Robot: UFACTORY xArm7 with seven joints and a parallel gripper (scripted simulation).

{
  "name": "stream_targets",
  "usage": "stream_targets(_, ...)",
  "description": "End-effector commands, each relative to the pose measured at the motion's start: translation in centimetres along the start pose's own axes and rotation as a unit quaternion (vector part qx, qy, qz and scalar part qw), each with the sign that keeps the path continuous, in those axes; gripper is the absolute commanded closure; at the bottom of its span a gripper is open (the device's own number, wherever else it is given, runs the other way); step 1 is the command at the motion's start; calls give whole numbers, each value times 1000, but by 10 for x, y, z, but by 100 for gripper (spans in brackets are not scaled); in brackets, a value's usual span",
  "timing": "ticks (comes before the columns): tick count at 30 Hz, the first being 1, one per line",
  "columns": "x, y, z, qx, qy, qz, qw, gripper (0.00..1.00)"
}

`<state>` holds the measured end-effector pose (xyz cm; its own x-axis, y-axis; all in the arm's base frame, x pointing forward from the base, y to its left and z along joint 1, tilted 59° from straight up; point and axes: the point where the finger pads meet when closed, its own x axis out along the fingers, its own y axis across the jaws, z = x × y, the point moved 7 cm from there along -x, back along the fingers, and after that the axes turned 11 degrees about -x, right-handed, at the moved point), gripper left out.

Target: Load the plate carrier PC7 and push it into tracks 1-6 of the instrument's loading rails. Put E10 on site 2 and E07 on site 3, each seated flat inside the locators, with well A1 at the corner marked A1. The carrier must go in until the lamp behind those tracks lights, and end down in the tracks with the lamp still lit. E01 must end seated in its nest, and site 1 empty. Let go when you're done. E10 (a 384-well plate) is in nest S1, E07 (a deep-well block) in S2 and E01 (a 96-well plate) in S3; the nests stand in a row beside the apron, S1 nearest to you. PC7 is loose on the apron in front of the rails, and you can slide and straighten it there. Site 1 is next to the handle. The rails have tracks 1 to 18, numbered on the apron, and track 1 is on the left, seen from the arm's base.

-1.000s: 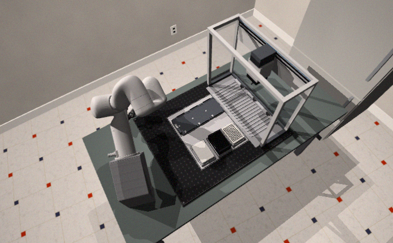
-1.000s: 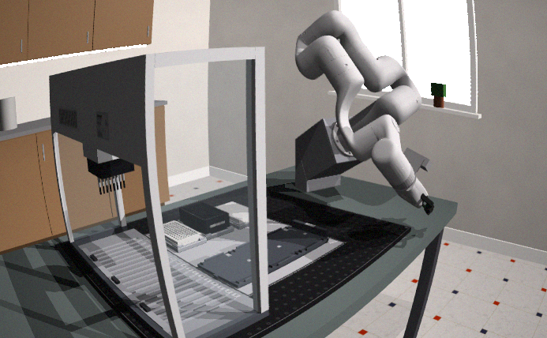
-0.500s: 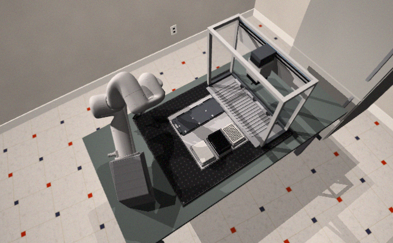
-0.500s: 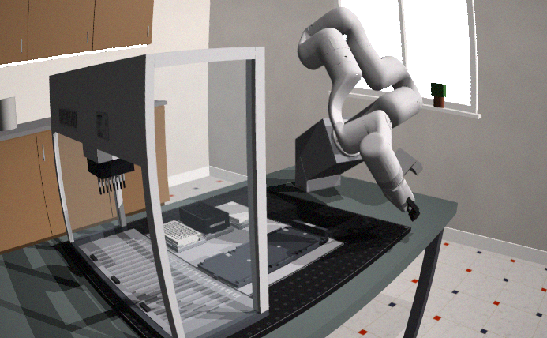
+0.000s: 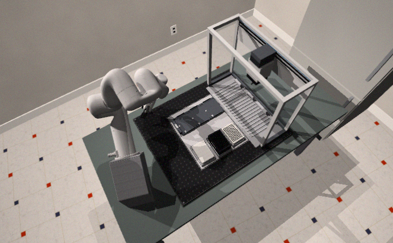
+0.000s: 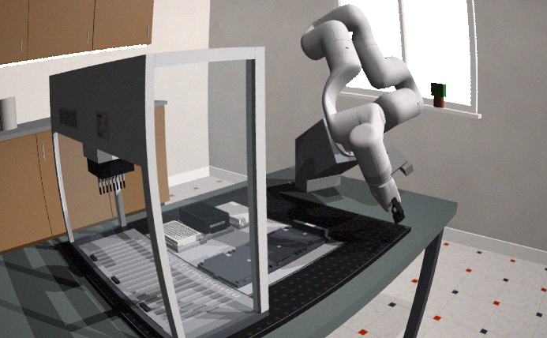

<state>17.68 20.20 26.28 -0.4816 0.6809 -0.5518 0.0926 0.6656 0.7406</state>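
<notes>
- The gripper [image 6: 397, 213] hangs wide open and holds nothing, low over the black mat's [image 6: 350, 256] corner.
- PC7 [image 5: 198, 116] lies on the mat's apron, well apart from the gripper.
- E10 [image 5: 203, 151], E07 [image 5: 219, 141] and E01 [image 5: 233, 133] sit in a row beside PC7.

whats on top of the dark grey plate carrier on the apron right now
Nothing visible: the long dark grey plate carrier lies bare, all sites unloaded. The three plates sit in the nests beside it. In the exterior view a white frame post covers a strip of the carrier.
</notes>
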Motion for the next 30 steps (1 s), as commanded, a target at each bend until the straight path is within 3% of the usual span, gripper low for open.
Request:
stream_targets(1,-13,-4,11,11,-11,-2,1000,0)
stream_targets(4,-24,-6,17,43,-39,-6,998,0)
stream_targets(9,-36,-10,27,43,-39,-6,998,0)
stream_targets(12,-47,-13,32,74,-65,-10,995,0)
stream_targets(15,-58,-16,40,74,-65,-10,995,0)
stream_targets(18,-58,-16,40,74,-65,-10,995,0)
stream_targets(20,-65,-18,43,100,-86,-12,991,0)
stream_targets(25,-79,-22,52,105,-90,-13,990,0)
stream_targets(27,-87,-23,54,131,-111,-14,985,0)
stream_targets(30,-99,-27,62,134,-113,-14,984,0)
